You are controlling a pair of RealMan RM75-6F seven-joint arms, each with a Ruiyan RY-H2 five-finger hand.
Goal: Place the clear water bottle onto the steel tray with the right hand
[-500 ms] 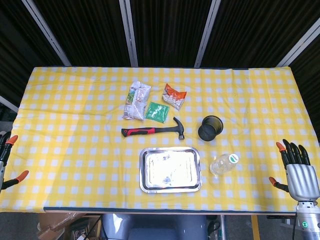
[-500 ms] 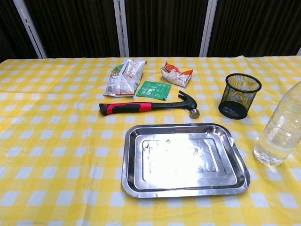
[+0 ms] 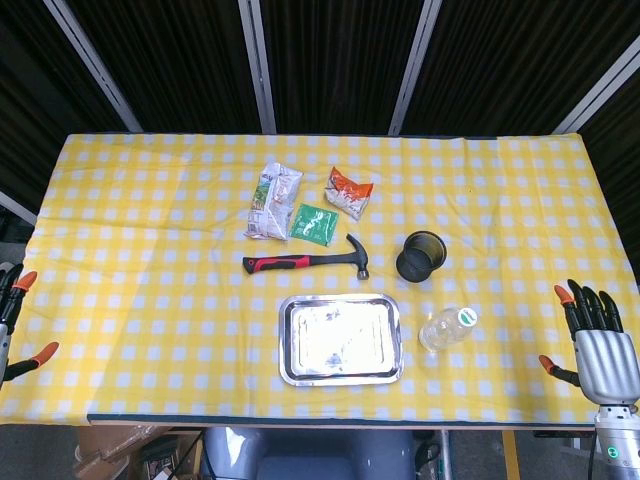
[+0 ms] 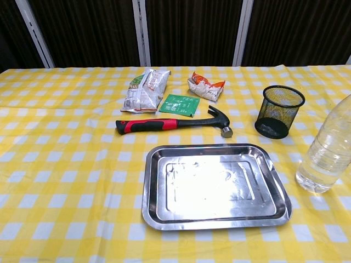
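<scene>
While I'm idling my right hand (image 3: 602, 345) off the table's right near edge, its fingers are spread wide, holding nothing. My left hand (image 3: 12, 320) is showing only in part at the left edge, so I can't tell how its fingers are lying. Nearest me, the steel tray (image 4: 215, 187) is sitting bare on the yellow checked cloth (image 4: 66, 164), with the clear water bottle (image 4: 330, 148) standing upright just right of it, apart. Beyond those, the hammer (image 4: 170, 124) is lying and the mesh cup (image 4: 279, 111) is standing. Farthest, snack packets (image 4: 145, 89) are resting.
</scene>
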